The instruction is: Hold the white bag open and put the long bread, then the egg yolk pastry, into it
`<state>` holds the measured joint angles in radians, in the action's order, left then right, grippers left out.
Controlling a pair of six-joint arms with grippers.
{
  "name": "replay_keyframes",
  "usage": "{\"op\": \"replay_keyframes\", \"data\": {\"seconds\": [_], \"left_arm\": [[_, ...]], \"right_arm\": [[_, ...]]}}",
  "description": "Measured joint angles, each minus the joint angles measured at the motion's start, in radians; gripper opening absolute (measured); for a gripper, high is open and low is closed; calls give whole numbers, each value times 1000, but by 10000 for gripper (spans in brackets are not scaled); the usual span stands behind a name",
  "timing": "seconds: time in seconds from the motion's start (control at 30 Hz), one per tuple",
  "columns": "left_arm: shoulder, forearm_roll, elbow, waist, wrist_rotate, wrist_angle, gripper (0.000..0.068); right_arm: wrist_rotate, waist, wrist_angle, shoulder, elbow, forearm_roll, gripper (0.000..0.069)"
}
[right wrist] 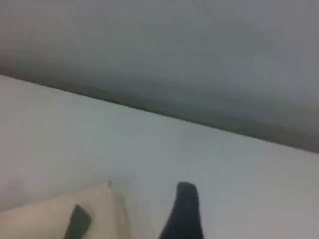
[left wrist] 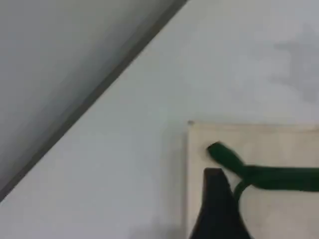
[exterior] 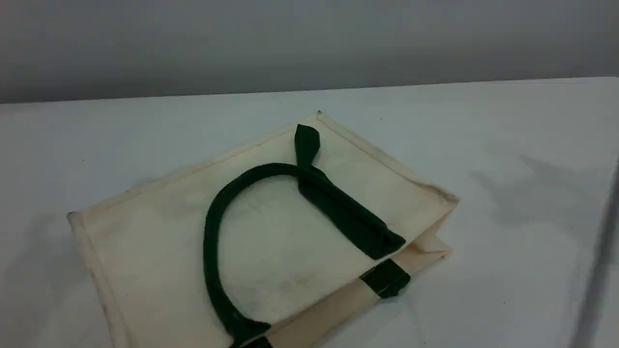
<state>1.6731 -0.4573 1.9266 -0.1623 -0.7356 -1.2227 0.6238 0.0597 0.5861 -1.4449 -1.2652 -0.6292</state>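
The white bag (exterior: pixel 159 227) lies flat on the table, its mouth toward the lower right. One dark green strap handle (exterior: pixel 209 241) curls in a loop on top of it. A second green tab (exterior: pixel 385 279) shows at the mouth's lower layer. In the left wrist view one dark fingertip (left wrist: pixel 215 199) hangs over the bag (left wrist: pixel 279 149) near its corner, beside the green handle (left wrist: pixel 279 178), with nothing against it. The right wrist view shows one dark fingertip (right wrist: pixel 185 209) over bare table, just right of the bag's corner (right wrist: pixel 45 219). Neither arm appears in the scene view. The long bread and the egg yolk pastry are out of view.
The white table (exterior: pixel 483 145) runs back to a far edge under a grey wall (exterior: pixel 309 43). A blurred grey streak (exterior: pixel 602 270) crosses the scene view's right edge. Faint shadows lie on the table right of the bag.
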Motion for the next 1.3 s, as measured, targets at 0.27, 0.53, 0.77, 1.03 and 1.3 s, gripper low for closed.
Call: {"op": "replay_keyframes", "data": {"seconds": [0.27, 0.53, 0.77, 1.03, 1.3], "left_arm": [[-106, 234, 0, 0, 261, -1, 433], [-225, 360, -1, 1, 506, -1, 433], [-388, 378, -145, 1, 544, 0, 433], [-653, 377, -438, 1, 544, 0, 433], [-964, 376, -666, 1, 543, 35, 433]], "right_arm": [[-187, 0, 150, 195, 0, 186, 580], [-361, 0, 274, 393, 0, 336, 580], [-458, 0, 391, 590, 0, 437, 580], [-517, 0, 579, 809, 1, 500, 580], [-547, 1, 635, 978, 11, 501, 580]]}}
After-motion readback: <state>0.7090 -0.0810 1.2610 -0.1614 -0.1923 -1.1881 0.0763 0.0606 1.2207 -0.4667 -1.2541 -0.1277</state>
